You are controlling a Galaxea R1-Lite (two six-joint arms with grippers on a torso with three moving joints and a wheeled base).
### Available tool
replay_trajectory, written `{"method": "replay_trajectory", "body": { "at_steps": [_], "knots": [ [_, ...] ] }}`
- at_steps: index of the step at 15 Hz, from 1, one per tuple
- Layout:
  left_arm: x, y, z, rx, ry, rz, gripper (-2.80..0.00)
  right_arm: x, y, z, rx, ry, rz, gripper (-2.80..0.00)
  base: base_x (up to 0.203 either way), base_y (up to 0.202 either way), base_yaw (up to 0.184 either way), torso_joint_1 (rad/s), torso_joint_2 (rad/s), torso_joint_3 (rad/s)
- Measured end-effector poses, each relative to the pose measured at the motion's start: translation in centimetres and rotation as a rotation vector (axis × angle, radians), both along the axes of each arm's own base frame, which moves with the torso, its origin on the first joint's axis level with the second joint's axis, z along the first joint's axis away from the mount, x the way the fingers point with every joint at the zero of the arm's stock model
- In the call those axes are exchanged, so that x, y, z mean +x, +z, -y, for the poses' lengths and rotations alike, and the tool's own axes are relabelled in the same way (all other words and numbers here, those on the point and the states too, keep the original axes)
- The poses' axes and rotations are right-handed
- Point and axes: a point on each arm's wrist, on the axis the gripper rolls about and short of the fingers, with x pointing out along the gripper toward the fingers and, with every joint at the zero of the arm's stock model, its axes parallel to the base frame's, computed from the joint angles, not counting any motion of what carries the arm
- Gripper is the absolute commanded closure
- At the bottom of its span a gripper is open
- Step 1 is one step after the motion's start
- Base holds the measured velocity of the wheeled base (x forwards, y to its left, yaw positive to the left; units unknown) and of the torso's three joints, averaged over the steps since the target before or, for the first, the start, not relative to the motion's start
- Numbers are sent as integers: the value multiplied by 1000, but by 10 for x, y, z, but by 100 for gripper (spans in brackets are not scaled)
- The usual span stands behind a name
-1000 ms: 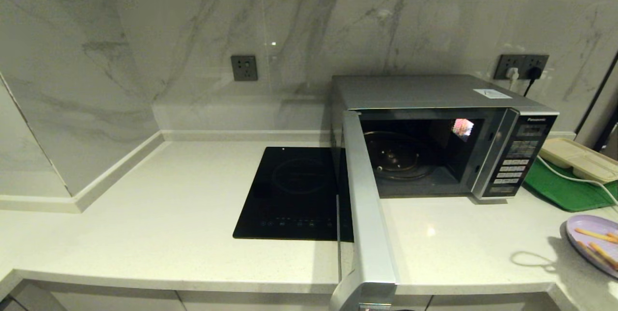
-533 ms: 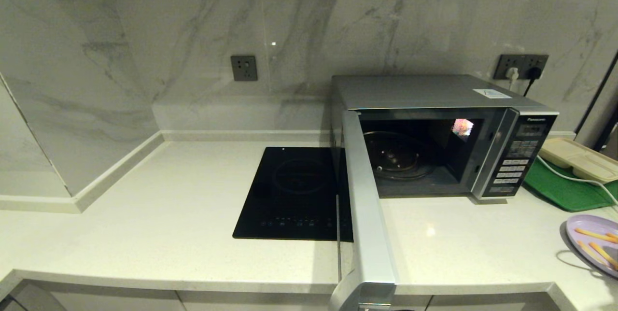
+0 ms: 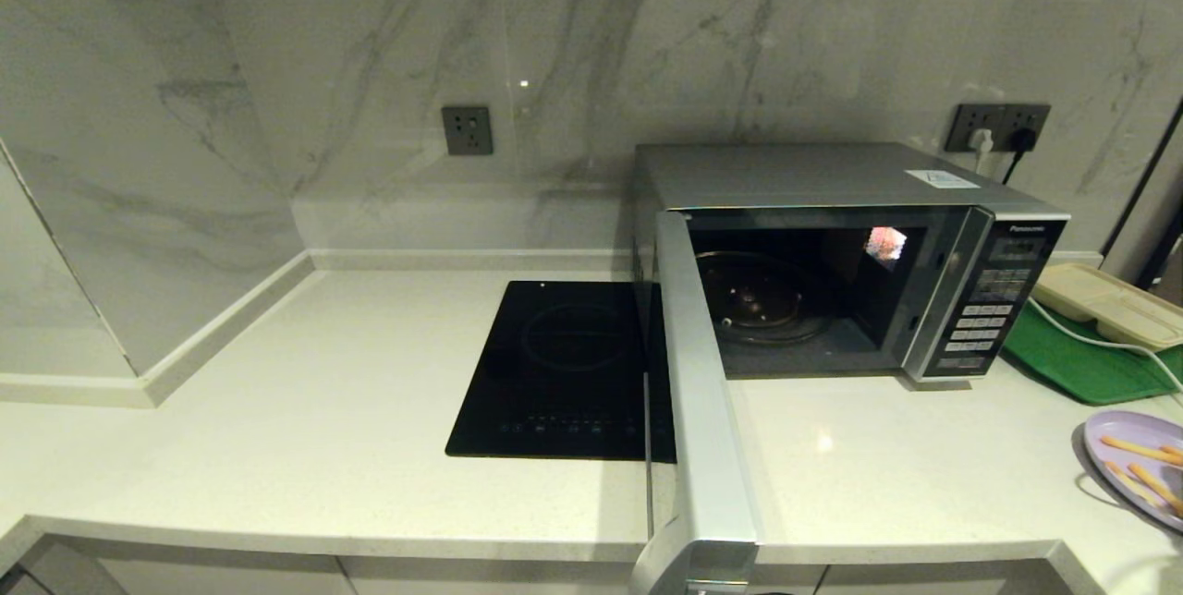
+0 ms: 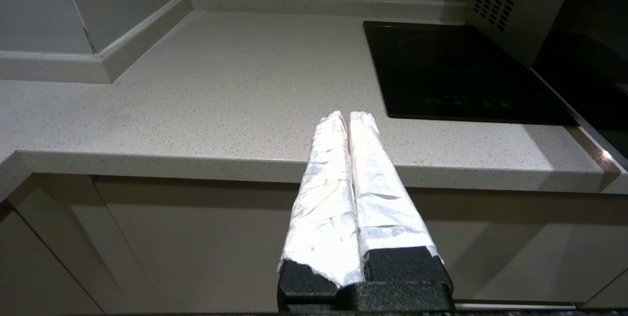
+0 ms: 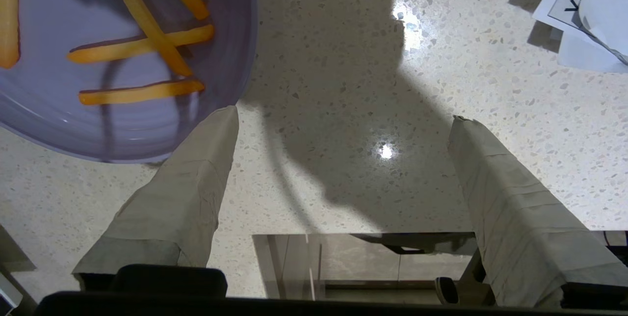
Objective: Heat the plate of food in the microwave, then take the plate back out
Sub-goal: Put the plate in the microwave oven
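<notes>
The microwave (image 3: 832,207) stands on the counter with its door (image 3: 702,410) swung wide open toward me, and the glass turntable inside is bare. The lilac plate of food (image 3: 1132,461) lies at the counter's far right, cut by the head view's edge. My right gripper (image 5: 343,116) hangs open over the counter next to the plate (image 5: 49,95), pointing down. One of its fingers (image 5: 196,178) is at the plate's rim, near the orange-yellow sticks (image 5: 142,46). My left gripper (image 4: 346,117) is shut and empty, parked in front of the counter edge. Neither arm shows in the head view.
A black induction cooktop (image 3: 564,373) lies left of the open door. Right of the microwave are a green tray (image 3: 1081,364), a beige compartment tray (image 3: 1109,304) and a white cable (image 3: 1100,343). Papers (image 5: 584,12) lie on the counter near the right gripper.
The arm's shadow on the counter beside the plate has slid right and shrunk toward the plate's edge. Microwave, door and plate have not moved.
</notes>
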Motion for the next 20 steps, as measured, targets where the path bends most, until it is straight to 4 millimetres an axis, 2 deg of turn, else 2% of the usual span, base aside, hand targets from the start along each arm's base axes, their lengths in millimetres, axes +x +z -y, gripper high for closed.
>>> {"method": "replay_trajectory", "body": {
  "at_steps": [8, 16, 20],
  "knots": [
    [0, 0, 0, 0, 0, 0, 0, -5, -24, 25, -30, 16, -9, -280, 0, 0, 0, 0, 0, 0],
    [0, 0, 0, 0, 0, 0, 0, 1, -36, 34, -27, 18, -28, -280, 0, 0, 0, 0, 0, 0],
    [0, 0, 0, 0, 0, 0, 0, 6, -44, 35, -56, 18, -92, -280, 0, 0, 0, 0, 0, 0]
  ]
}}
